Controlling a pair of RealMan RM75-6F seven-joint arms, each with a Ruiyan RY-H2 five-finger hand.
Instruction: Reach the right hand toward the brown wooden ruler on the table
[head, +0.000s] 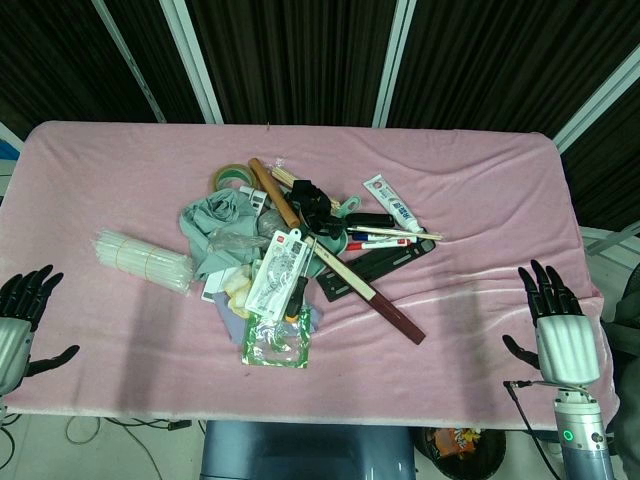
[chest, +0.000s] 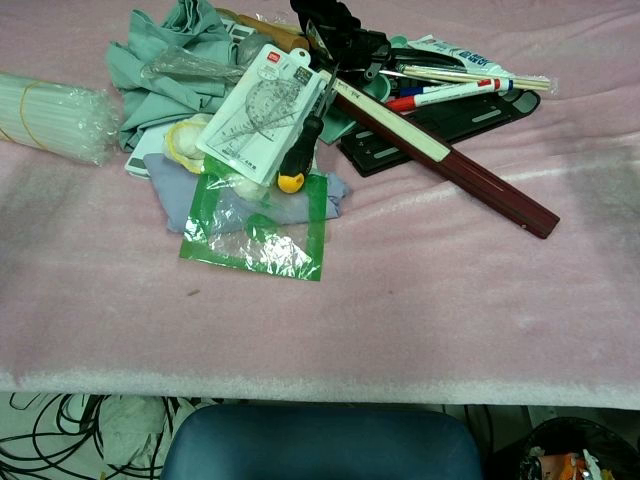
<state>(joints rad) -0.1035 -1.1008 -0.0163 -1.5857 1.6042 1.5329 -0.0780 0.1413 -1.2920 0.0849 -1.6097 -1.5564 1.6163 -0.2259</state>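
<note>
The brown wooden ruler (head: 385, 308) lies slanted at the right of the heap in the middle of the pink table (head: 480, 200); its dark lower end points toward the front right. The chest view shows the ruler (chest: 480, 180) with a cream strip along its upper half, its top end tucked under the clutter. My right hand (head: 556, 318) hovers at the table's front right edge, fingers spread and holding nothing, well to the right of the ruler's tip. At the front left edge my left hand (head: 22, 312) is spread and holds nothing. Neither hand shows in the chest view.
The heap holds a green cloth (head: 215, 222), a packaged protractor (head: 275, 268), a screwdriver (chest: 300, 150), a green-edged bag (chest: 255, 225), markers (head: 375, 240), a tube (head: 392, 203), a black tray (head: 375, 265) and a tape roll (head: 230, 176). A bundle of white straws (head: 143, 260) lies left.
</note>
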